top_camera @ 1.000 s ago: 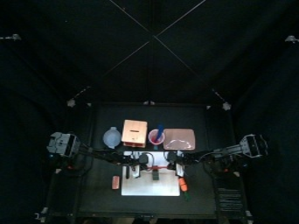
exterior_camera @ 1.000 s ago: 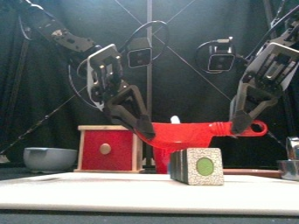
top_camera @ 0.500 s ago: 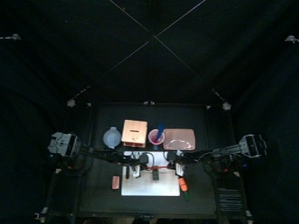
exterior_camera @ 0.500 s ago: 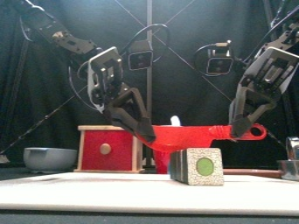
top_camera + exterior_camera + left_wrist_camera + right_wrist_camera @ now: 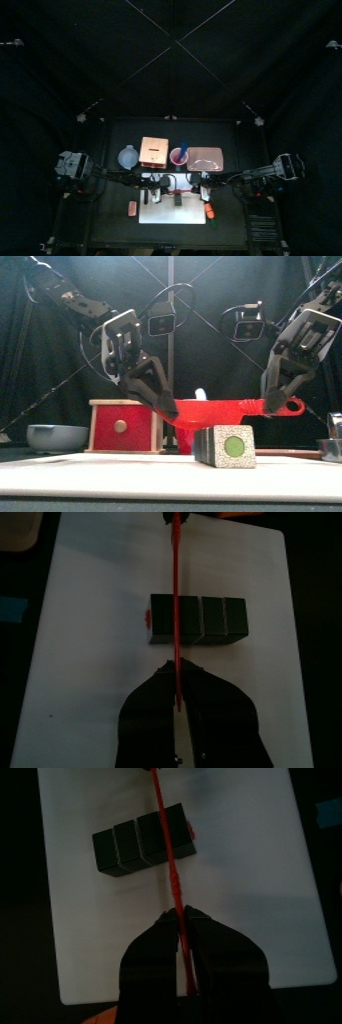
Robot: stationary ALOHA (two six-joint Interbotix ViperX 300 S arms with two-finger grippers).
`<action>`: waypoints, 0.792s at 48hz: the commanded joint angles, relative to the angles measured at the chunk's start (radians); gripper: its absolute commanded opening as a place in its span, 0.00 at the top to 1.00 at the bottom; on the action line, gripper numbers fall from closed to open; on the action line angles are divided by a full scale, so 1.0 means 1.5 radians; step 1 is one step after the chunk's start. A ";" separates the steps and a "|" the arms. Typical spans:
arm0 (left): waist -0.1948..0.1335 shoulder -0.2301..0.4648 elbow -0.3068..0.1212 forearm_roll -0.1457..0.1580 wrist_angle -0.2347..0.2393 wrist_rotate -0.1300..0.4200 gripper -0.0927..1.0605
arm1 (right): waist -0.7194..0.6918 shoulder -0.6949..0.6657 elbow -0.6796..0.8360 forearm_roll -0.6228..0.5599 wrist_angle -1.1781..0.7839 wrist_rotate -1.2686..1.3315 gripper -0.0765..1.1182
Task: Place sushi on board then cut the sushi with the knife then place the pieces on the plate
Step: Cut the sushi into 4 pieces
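Observation:
A dark green sushi roll (image 5: pixel 227 446) with a green centre lies on the white cutting board (image 5: pixel 107 471). It shows as four joined blocks in the left wrist view (image 5: pixel 201 619) and the right wrist view (image 5: pixel 140 843). A thin red knife (image 5: pixel 254 402) hangs level above the roll, held at both ends. My left gripper (image 5: pixel 166 406) is shut on one end (image 5: pixel 174 664). My right gripper (image 5: pixel 278 406) is shut on the other end (image 5: pixel 178 916). Seen from both wrists, the blade (image 5: pixel 174 582) runs across the roll's top.
Behind the board stand a blue-grey bowl (image 5: pixel 56 436), a wooden box with a red drawer front (image 5: pixel 124 426) and a red cup (image 5: pixel 214 421). The pink tray (image 5: pixel 205 158) lies at the back right. A small orange toy (image 5: pixel 131 207) lies right of the board.
Both grippers, with the knife between them, have stayed almost in place. The sushi roll has stayed put.

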 commanded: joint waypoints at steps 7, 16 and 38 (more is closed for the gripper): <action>-0.007 -0.020 -0.019 -0.001 -0.003 -0.002 0.60 | -0.002 -0.007 -0.026 -0.001 0.014 0.002 0.67; -0.009 -0.017 -0.019 -0.001 -0.003 -0.002 0.60 | -0.002 -0.005 -0.022 -0.001 0.016 0.002 0.67; -0.005 0.004 -0.016 -0.001 -0.003 -0.002 0.60 | -0.008 0.002 -0.018 -0.016 0.016 0.003 0.67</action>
